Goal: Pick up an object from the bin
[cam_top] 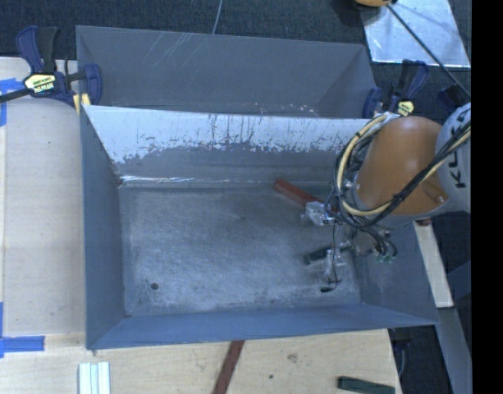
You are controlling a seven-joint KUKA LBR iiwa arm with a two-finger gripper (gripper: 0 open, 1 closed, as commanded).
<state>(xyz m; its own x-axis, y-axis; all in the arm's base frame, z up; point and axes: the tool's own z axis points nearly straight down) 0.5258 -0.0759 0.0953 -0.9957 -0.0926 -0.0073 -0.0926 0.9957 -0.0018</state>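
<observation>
dim overall, pale glare across the back wall of the bin (235,130).

The red-brown strip (290,190) near the far side of the bin (99,220) runs under the arm's wrist parts. Its right end is hidden, and what kind of thing it is cannot be told. The orange cover (399,171) and the cables (354,150) looped round it hide much of the bin's right wall and the floor beneath them. The arm is cut off at the right side of the view. The claw (331,271), low over the floor at the right, is too small and tangled to tell whether anything sits in it. A dark speck (155,286) on the floor at front left is too small to name.
</observation>
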